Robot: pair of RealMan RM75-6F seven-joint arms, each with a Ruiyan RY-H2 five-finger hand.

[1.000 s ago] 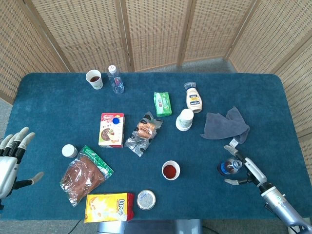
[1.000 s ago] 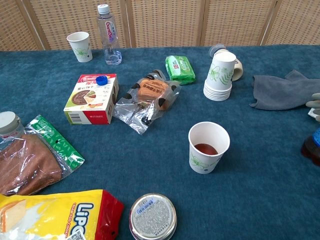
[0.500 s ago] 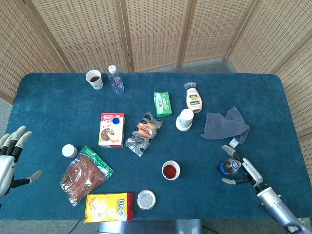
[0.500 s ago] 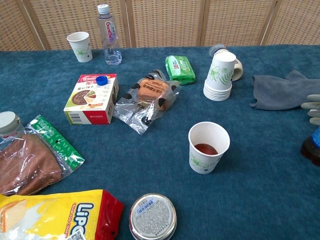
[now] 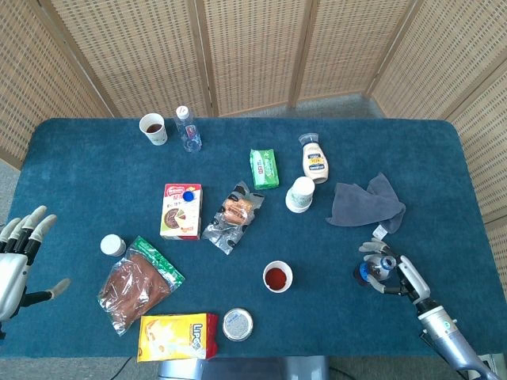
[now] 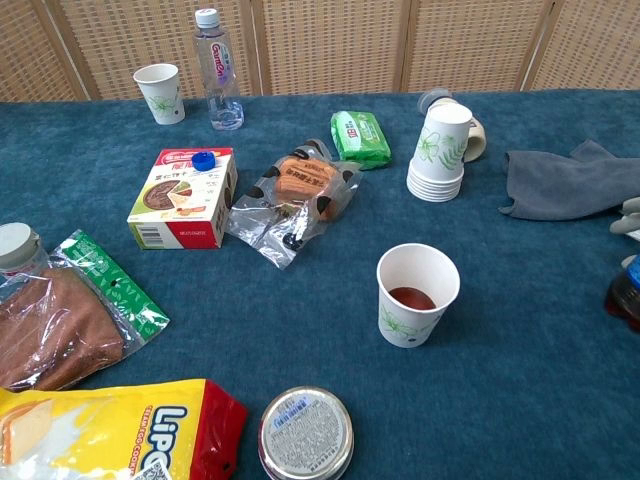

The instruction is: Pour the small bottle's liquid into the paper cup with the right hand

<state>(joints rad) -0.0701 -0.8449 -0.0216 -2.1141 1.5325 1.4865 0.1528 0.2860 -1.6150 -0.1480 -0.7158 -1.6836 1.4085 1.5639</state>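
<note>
Right hand wraps its fingers round the small bottle near the table's right edge, apparently grasping it, though the chest view cuts off all but a fingertip and the bottle's dark side; the bottle stands upright, just below the grey cloth; the paper cup with red liquid sits well apart to its left; left hand hangs empty, fingers spread, over the table's left side.

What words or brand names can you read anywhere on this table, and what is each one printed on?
"LiPO": yellow snack bag, cut off by the frame.
Tall water bottle: label too blurred to read.
Red box: print too small.
Green packet: unreadable.
Round tin lid: fine print, unreadable.
Mayonnaise-style bottle: unreadable.
</note>
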